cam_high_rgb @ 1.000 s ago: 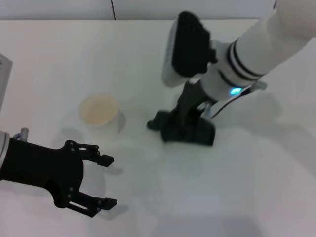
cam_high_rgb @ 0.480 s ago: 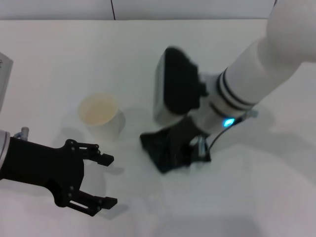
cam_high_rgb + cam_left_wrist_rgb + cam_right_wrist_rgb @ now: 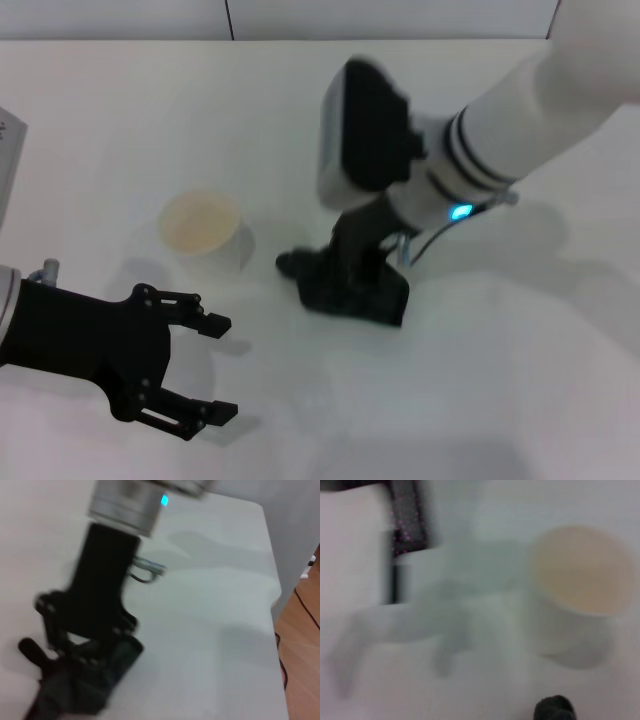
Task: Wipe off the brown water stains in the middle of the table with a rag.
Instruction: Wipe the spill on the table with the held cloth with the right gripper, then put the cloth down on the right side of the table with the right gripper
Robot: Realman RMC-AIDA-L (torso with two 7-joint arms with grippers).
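The right tool (image 3: 352,285) is clamped on the dark greenish-black soft rag (image 3: 350,295) and presses it flat onto the large white matte table (image 3: 520,380) near the middle. In the left wrist view the same tool (image 3: 87,645) stands over the bunched cloth (image 3: 80,685), which spreads out beneath its black fingers (image 3: 120,625). The orange-brown water stain does not show; whether it lies under the rag cannot be told. A white paper cup (image 3: 205,235) with a pale tan inside stands upright just beside the rag, apart from it. The left tool (image 3: 205,365) hovers low at the near edge, its black fingers (image 3: 200,322) spread apart and holding nothing, near the cup.
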